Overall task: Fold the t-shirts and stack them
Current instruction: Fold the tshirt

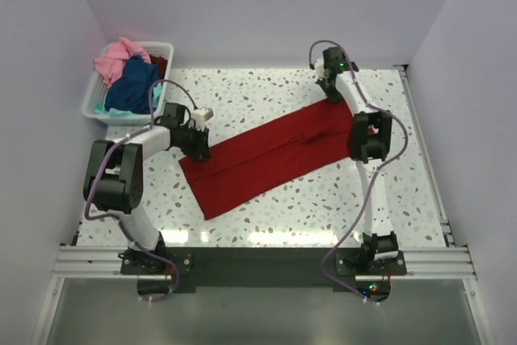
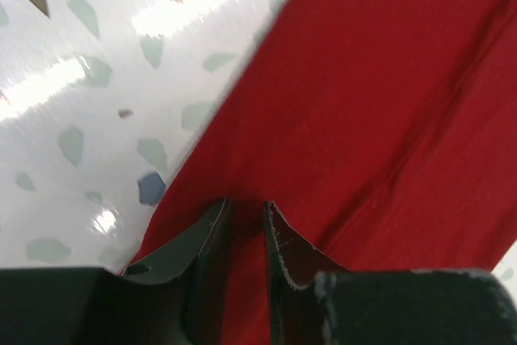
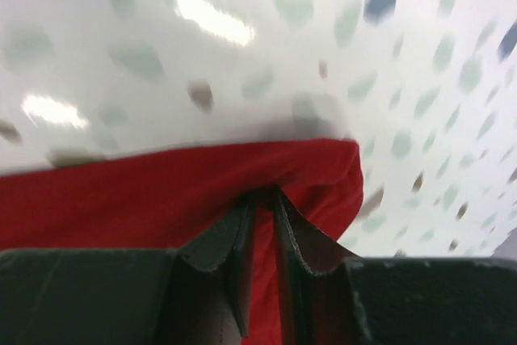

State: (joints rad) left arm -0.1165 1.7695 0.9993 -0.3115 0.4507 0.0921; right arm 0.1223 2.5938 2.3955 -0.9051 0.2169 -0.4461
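Left end effector [image 2: 245,204] and right end effector [image 3: 264,194] both clamp the one red t-shirt [image 1: 266,155].

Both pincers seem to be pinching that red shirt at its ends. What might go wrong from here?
The left pincer and right pincer each grip only a thin edge of the red t-shirt, so an end might slip free when lifted. The shirt lies creased along its length, so a fold may come out crooked.

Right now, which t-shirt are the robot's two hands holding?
The big deep red t-shirt stretched across the table: the left gripper and right gripper pinch its ends. The pink, navy and teal ones sit bunched in the white basket.
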